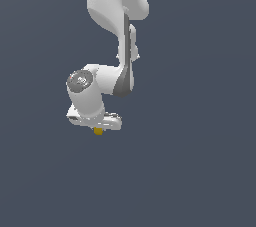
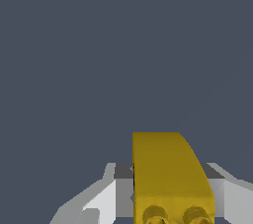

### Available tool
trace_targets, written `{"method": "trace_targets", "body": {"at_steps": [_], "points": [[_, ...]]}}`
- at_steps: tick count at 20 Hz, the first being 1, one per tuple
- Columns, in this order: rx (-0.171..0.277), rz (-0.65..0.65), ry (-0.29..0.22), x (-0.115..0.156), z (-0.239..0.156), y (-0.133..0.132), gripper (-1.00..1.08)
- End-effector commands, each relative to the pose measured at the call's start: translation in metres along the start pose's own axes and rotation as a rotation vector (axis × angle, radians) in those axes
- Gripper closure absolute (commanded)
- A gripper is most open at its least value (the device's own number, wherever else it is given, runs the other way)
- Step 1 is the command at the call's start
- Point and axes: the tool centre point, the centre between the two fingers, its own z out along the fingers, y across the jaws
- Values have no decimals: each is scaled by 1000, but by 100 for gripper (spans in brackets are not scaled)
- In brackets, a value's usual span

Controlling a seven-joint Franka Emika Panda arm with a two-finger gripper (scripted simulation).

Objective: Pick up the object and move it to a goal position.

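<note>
Plain slate-grey background everywhere; we make out no surface edge. White gripper [image 1: 98,127] clenched on the mustard-yellow object [image 1: 98,131], which peeks below it; the fingers [image 2: 106,196] are cropped in the wrist view.

Mustard-yellow blocky object [image 1: 98,131], upright, clamped between end effector [image 1: 98,130] fingers

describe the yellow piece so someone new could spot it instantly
Find the white robot arm coming down from the top of the exterior view, and follow it to the claw at its lower end. The yellow piece pokes out just beneath the claw, between its fingers. It is the only coloured thing in view: small, mustard-yellow, blocky.
</note>
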Motion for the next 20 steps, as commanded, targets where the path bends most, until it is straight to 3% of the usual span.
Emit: {"method": "trace_targets", "body": {"at_steps": [1, 10, 20], "points": [[0, 0, 0, 12, -12, 17, 108], [0, 0, 0, 38, -37, 52, 108], [0, 0, 0, 45, -43, 60, 108]]}}
